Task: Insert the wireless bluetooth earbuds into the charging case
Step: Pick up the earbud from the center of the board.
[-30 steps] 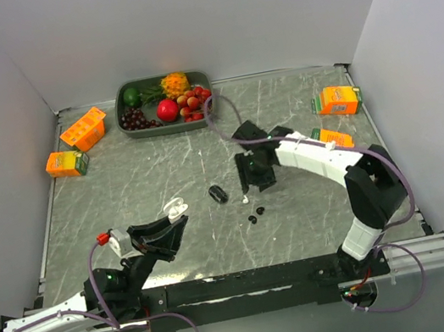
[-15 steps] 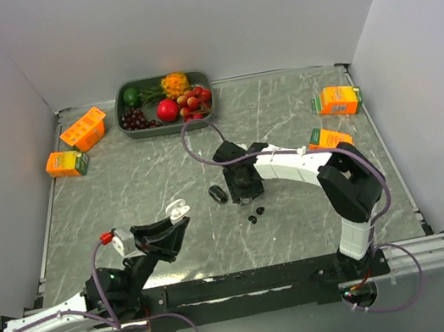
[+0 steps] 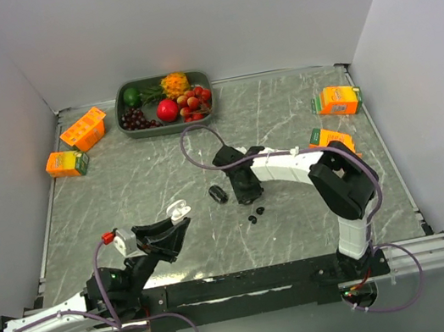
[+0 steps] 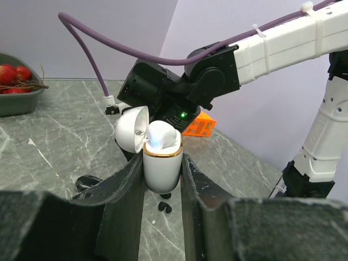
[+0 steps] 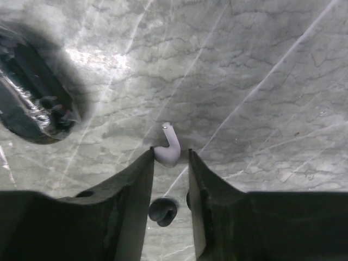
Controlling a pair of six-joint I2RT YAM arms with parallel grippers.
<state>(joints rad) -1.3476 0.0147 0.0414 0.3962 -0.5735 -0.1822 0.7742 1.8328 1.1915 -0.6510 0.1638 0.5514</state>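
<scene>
My left gripper (image 4: 162, 160) is shut on the white charging case (image 4: 161, 168), held upright with its lid (image 4: 132, 129) open and a white earbud (image 4: 162, 136) seated inside. In the top view the case (image 3: 178, 209) hangs left of centre. My right gripper (image 5: 171, 152) points down at the table. A second white earbud (image 5: 169, 148) lies between its tips, touching the left finger with a thin gap at the right one. Black earbuds (image 3: 252, 219) (image 3: 260, 210) lie just in front of the right gripper (image 3: 249, 198), and one black earbud (image 5: 163, 210) shows between the fingers.
A glossy black oval object (image 3: 218, 193) lies just left of the right gripper. A grey fruit tray (image 3: 123, 119) stands at the back. Orange cartons sit at the left (image 3: 83, 128) (image 3: 67, 163) and at the right (image 3: 338, 99) (image 3: 331, 137). Walls close in both sides.
The right arm has swung left and down to the table, and its jaws have narrowed round the white earbud. The left arm with the case has barely moved.
</scene>
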